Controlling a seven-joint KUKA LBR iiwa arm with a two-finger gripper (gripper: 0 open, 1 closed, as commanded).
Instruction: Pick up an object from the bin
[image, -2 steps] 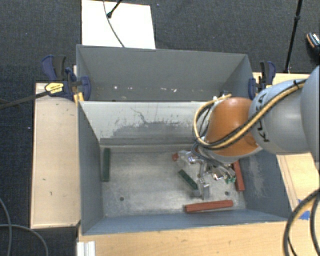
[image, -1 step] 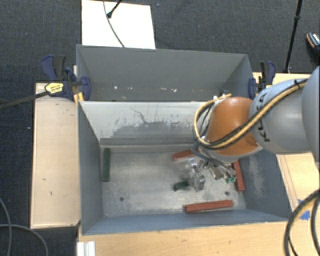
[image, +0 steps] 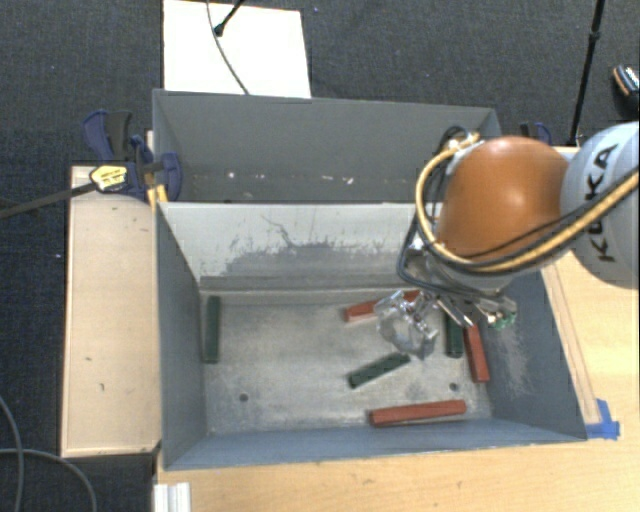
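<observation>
Claw (image: 410, 322), spread or pressed together unclear, hangs low toward the bin's (image: 185, 300) right wall beside a red block (image: 360, 312) and dark green bar (image: 378, 371), apparently approaching, next needing to straddle one.

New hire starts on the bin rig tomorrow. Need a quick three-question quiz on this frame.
1. True or false: the left green stick lies alone, apart from the other sticks.
2. The bottom stick, nearest the view's lower edge, is: A) red B) green C) blue
3. Fill in: the claw is over the ___ half of the bin (view's left or right).

Key: 1 true; 2 A; 3 right.
</observation>
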